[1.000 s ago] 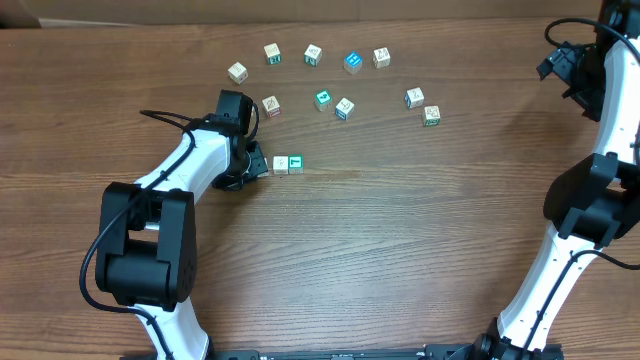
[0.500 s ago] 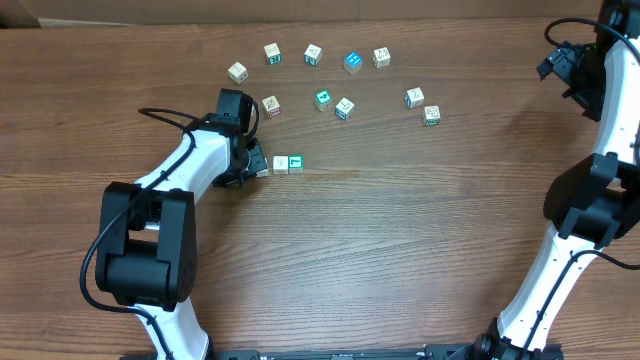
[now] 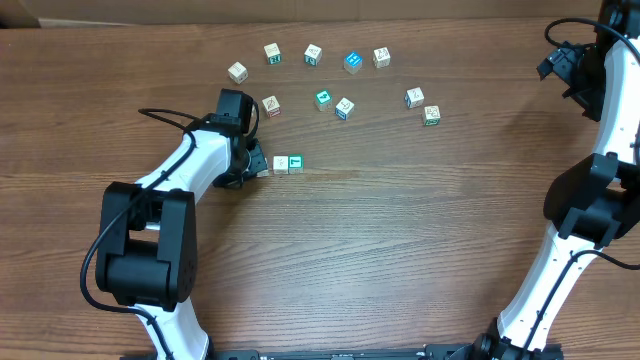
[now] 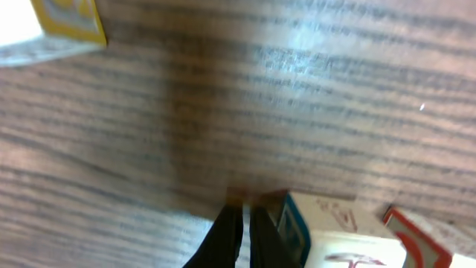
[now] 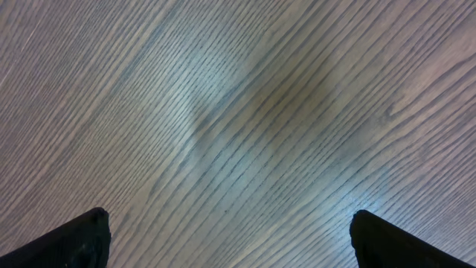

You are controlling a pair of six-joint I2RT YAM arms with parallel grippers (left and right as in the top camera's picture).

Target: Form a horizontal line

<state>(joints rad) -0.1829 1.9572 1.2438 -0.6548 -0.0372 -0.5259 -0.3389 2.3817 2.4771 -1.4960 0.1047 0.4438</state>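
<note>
The row (image 3: pixel 288 163) is barely begun; my left tool (image 4: pixel 242 220), clenched empty, sits beside it; right tool (image 5: pixel 230 242) agape; scattered cubes (image 3: pixel 345 107) remain.

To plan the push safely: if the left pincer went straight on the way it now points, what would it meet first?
Probably the table: the shut left pincer points down at bare wood. The horizontal line lies beside its tips, not ahead; depth is unclear.
</note>
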